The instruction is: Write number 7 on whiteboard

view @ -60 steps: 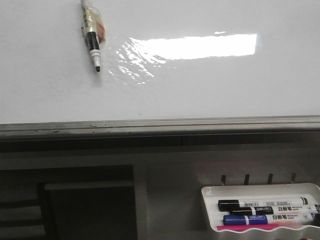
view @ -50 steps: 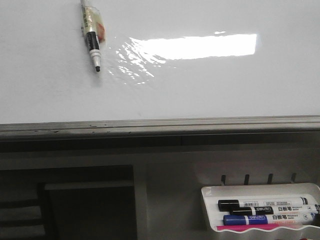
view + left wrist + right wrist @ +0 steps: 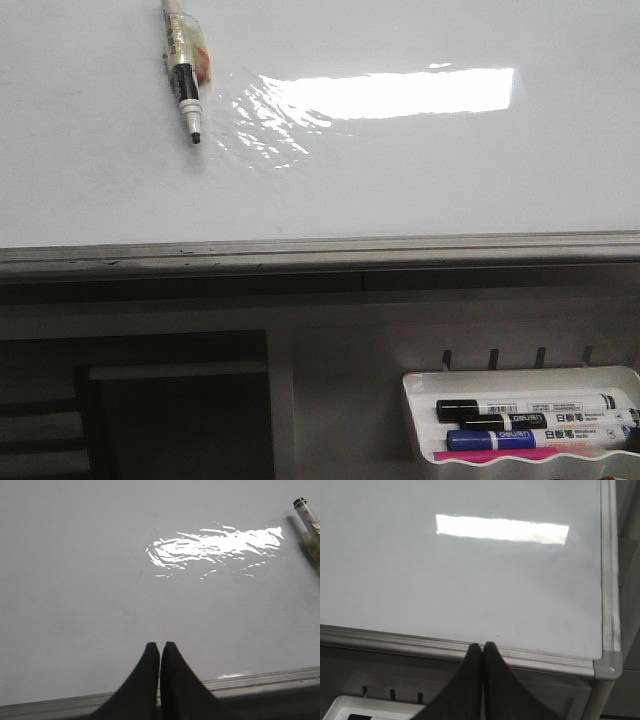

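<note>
The whiteboard point(image 3: 420, 170) fills the upper front view, glossy white with a glare band and a rippled patch point(image 3: 265, 125). Its grey metal edge strip point(image 3: 320, 250) runs along the near side. No number 7 shows on it. A marker point(image 3: 184, 70) with a black tip lies on the board at the far left; its end shows in the left wrist view point(image 3: 307, 517). My left gripper point(image 3: 160, 645) is shut and empty over the board's near edge. My right gripper point(image 3: 482, 646) is shut and empty at the edge strip point(image 3: 470, 647) near the board's right corner point(image 3: 607, 665). Neither gripper shows in the front view.
A small white marker tray point(image 3: 520, 378) hangs below the board at the right, holding two black-capped markers point(image 3: 530, 410), a blue one point(image 3: 530, 438) and a pink strip. Its rim shows in the right wrist view point(image 3: 340, 705). A dark shelf opening point(image 3: 170, 410) lies below left.
</note>
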Controlling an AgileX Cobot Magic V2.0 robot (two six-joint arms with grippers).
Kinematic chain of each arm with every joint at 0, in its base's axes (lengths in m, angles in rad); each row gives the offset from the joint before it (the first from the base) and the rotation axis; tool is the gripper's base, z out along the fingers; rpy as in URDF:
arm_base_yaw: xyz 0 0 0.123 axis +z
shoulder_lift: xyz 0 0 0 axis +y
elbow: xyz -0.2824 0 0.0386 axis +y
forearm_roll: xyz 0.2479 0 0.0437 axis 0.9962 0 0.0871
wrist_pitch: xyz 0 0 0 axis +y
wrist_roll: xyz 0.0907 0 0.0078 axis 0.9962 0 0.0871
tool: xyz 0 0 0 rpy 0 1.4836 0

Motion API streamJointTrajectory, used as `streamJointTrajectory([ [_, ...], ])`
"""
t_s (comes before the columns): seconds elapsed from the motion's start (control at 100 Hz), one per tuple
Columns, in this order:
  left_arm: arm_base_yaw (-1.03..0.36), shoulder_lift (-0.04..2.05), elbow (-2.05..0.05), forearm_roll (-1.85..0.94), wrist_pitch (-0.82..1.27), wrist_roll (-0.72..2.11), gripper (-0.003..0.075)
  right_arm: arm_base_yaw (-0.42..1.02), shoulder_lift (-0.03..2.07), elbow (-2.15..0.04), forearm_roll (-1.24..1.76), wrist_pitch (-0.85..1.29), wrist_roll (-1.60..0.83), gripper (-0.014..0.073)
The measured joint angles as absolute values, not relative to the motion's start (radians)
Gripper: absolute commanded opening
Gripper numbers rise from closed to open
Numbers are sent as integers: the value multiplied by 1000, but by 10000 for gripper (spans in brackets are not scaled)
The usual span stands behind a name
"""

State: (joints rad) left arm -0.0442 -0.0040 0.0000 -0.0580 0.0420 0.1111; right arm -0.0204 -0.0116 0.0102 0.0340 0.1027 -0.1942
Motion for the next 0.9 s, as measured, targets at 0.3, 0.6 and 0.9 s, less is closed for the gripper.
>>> streamJointTrajectory([
  [0.3, -44, -4, 0, -58, 42, 111, -20, -20, -12, 10, 34, 103, -194, -64],
  [0.6, -44, -4, 0, -61, 42, 111, -20, -20, -12, 10, 50, 86, -194, -64],
  [0.9, -44, -4, 0, -400, 38, 109, -20, -20, -12, 10, 315, 62, -194, -64],
])
